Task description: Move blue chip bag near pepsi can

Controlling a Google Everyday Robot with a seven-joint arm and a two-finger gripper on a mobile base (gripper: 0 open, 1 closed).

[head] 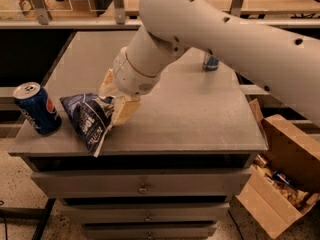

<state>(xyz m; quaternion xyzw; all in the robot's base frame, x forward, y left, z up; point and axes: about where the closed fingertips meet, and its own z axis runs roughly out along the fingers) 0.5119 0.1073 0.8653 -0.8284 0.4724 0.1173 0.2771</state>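
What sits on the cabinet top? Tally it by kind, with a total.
Cans: 2, the pepsi can and a second can at the back.
Chip bags: 1, the blue chip bag, being released by the end effector at front left.
Total: 3.

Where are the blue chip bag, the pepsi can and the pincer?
blue chip bag [86,118], camera view, on its printed front.
pepsi can [36,110], camera view, on its blue side wall.
pincer [114,103], camera view, between fingertips releasing the bag's right edge.

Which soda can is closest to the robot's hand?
The pepsi can at the front left. The gripper is releasing the blue chip bag beside it; the other can stands at the back, behind the arm.
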